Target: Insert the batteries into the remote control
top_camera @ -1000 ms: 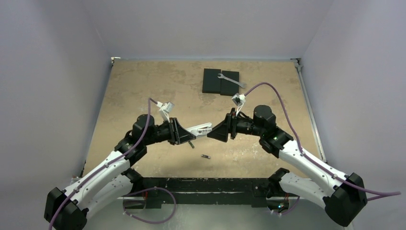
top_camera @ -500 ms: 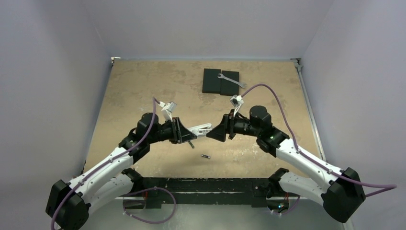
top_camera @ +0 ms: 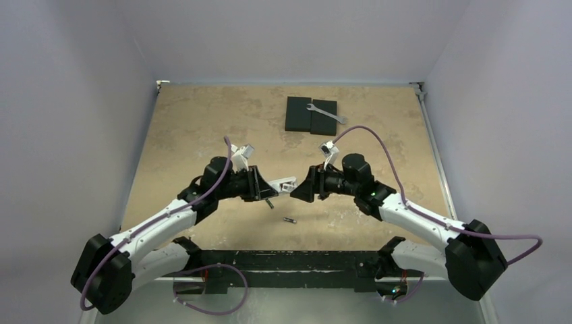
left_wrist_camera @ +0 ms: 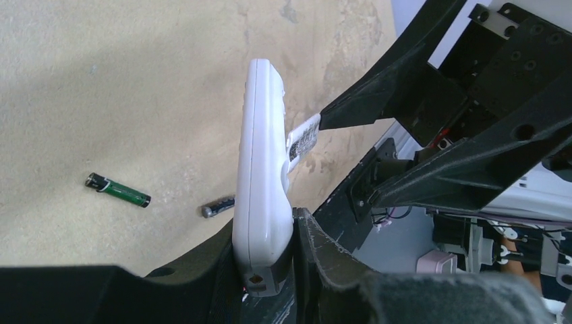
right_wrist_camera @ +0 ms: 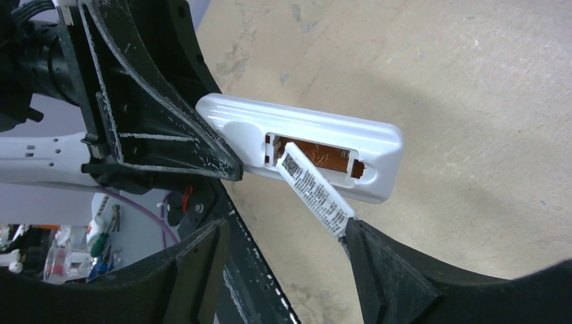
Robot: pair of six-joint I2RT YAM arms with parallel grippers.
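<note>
Right wrist view: the left gripper (left_wrist_camera: 262, 229) pinches the remote control (right_wrist_camera: 303, 135) by one end, recess turned toward the right gripper (right_wrist_camera: 283, 233), whose spread jaws touch the half-lifted cover (right_wrist_camera: 316, 190) with one tip, presumably freeing it so the batteries (left_wrist_camera: 118, 191) on the table (left_wrist_camera: 101, 81) can go in.
</note>
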